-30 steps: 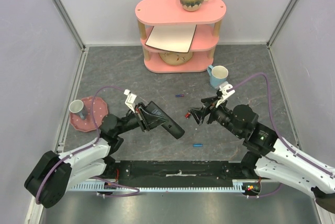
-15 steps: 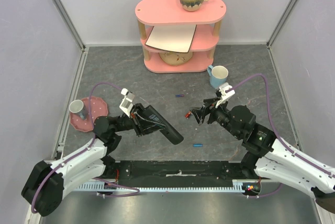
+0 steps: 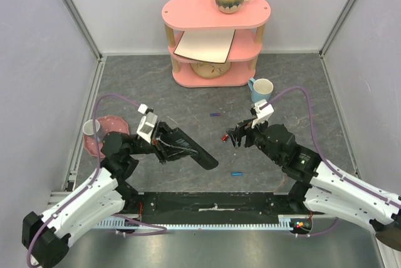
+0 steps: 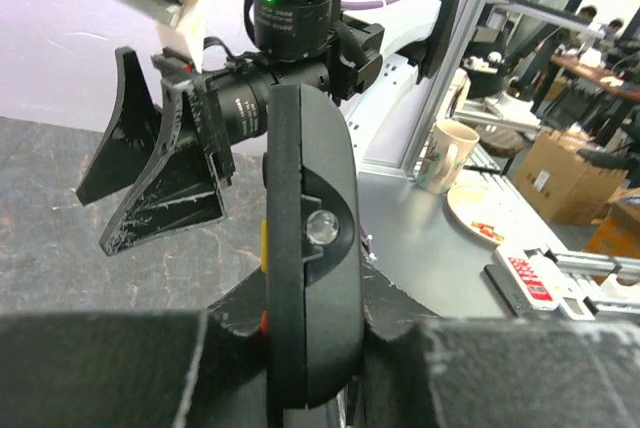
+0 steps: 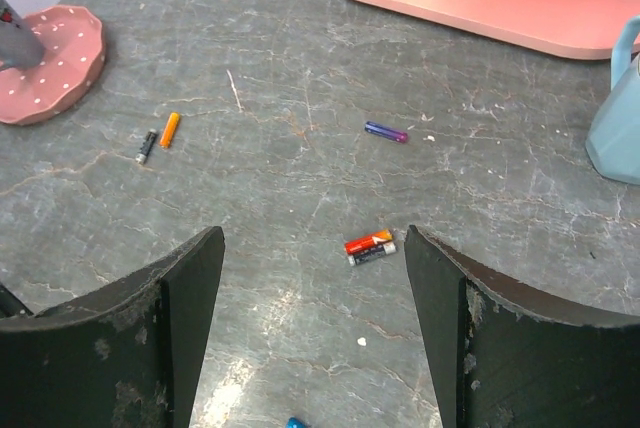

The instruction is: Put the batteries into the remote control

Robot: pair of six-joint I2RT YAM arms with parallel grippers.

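Note:
My left gripper (image 3: 164,144) is shut on the black remote control (image 3: 189,149) and holds it above the table, its long end pointing right and toward me. In the left wrist view the remote (image 4: 310,248) stands edge-on between the fingers (image 4: 120,368). My right gripper (image 3: 232,136) is open and empty, hovering over the table. Between its fingers (image 5: 190,288) lie a red-orange cell and a dark cell (image 5: 370,246) side by side. A dark purple battery (image 5: 386,132) lies further off, also in the top view (image 3: 215,115).
A bright blue small cylinder (image 3: 236,173) lies near the arms' bases. An orange cell (image 5: 170,129) and a dark cell (image 5: 146,146) lie to the left. A pink plate (image 3: 116,121) with a cup (image 3: 93,129), a blue mug (image 3: 261,89) and a pink shelf (image 3: 213,36) stand around.
My left arm has risen and turned, carrying the remote up with it. My right gripper has come down a little, still open.

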